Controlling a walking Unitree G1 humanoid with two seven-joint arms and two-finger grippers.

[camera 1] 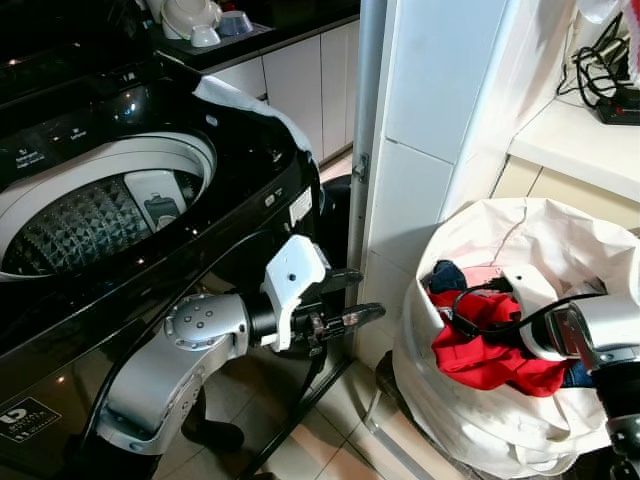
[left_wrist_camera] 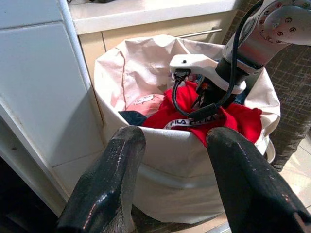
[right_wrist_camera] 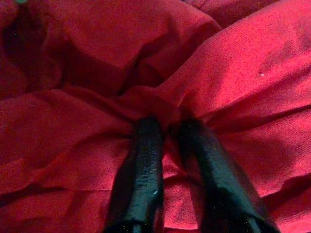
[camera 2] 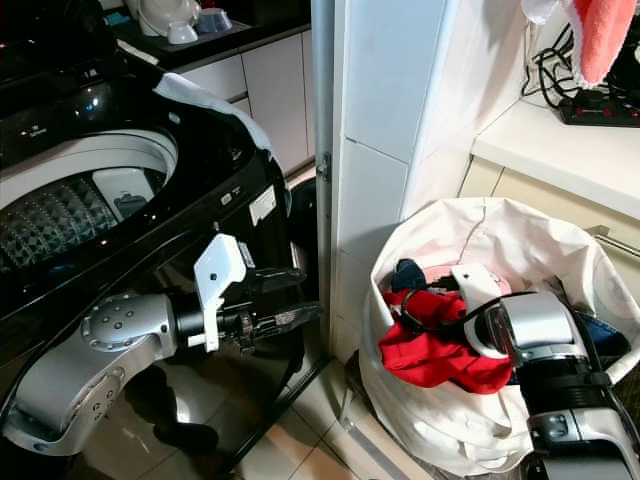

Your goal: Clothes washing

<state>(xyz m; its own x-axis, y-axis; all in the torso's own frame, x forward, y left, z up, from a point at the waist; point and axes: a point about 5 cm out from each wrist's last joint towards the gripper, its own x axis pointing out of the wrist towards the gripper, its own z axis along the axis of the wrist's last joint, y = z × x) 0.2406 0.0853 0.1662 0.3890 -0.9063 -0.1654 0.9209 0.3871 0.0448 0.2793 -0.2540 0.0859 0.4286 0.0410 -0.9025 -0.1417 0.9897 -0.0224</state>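
Red garment [camera 1: 490,350] w/ white-lettered band, dark blue cloth [camera 1: 447,275], cream laundry bag [camera 1: 470,420]; glossy black washer [camera 1: 150,220], silver diamond-patterned drum [camera 1: 80,225].

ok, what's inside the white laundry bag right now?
In the laundry bag: a red garment on top, pinched by the right hand, with dark blue fabric and a pink piece beside it. Anything beneath is covered.
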